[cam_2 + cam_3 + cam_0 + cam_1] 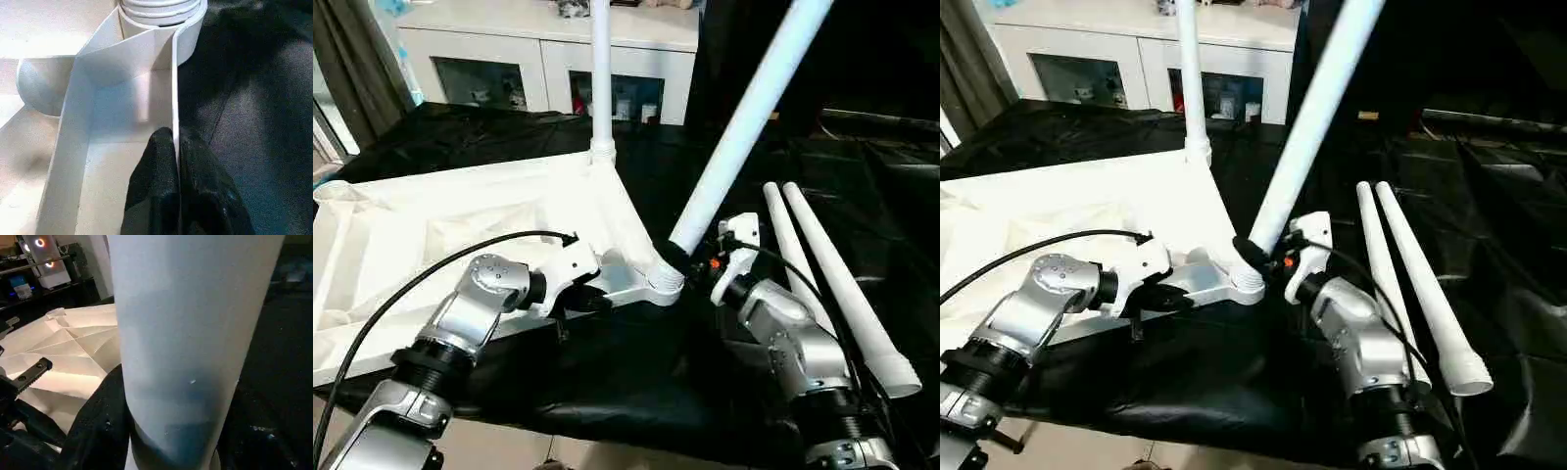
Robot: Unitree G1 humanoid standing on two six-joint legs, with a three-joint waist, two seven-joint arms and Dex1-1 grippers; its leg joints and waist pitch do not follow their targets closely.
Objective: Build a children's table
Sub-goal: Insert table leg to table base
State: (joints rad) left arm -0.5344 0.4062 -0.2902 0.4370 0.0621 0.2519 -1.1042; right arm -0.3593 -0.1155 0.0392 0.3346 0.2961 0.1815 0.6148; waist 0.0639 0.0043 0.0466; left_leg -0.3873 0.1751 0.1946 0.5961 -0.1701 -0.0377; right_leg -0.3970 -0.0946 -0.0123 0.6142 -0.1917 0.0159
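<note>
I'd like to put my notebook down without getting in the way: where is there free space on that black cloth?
Bare black cloth lies between the cabinet and the table top, and right of the two loose legs. It is crowded at the near corner socket, where both grippers work: left gripper, right gripper.

— Where is the table top (431,245)?
— It lies upside down on the black cloth (636,362), in the left half of the frame. The cabinet (548,59) is behind it, along the top.
— And the legs?
— One leg (601,69) stands up in the far corner socket (603,152), near the top middle. Another leg (744,122) leans up to the upper right from the near corner socket (663,281), in the middle.
— Any more?
— Two loose legs (832,284) lie side by side on the cloth at the right.
— The grippers?
— The left gripper (176,161) is on the rim, just left of the near socket. The right gripper (690,257) is around the leaning leg, low down, right of that socket
</note>
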